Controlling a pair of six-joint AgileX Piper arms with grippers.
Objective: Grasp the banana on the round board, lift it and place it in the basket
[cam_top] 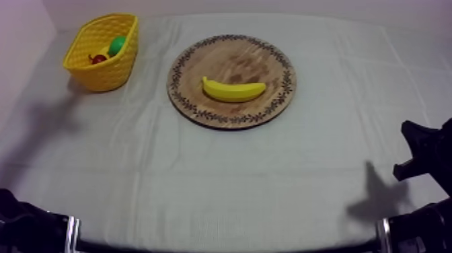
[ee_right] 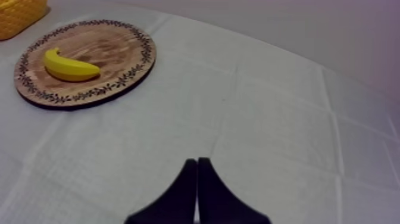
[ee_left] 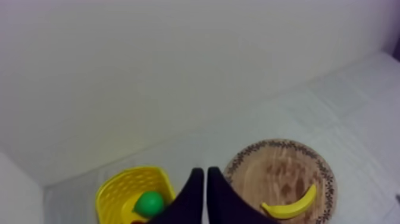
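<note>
Black left arm (cam_top: pixel 27 225), black angular right arm (cam_top: pixel 427 161), a pale band (cam_top: pixel 71 232) on each, left gripper (ee_left: pixel 205 171) and right gripper (ee_right: pixel 197 161) with black fingers (ee_left: pixel 189 202) narrowing toward the tips

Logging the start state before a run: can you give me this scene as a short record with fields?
banana: lying near the middle of the board, not held
board: flat on the cloth, mid-table
basket: far left of the table, apart from the board
in basket: green fruit, small red fruit
left gripper: shut on nothing, away from the banana
right gripper: shut on nothing, over the cloth
task state: banana not yet picked up
</note>
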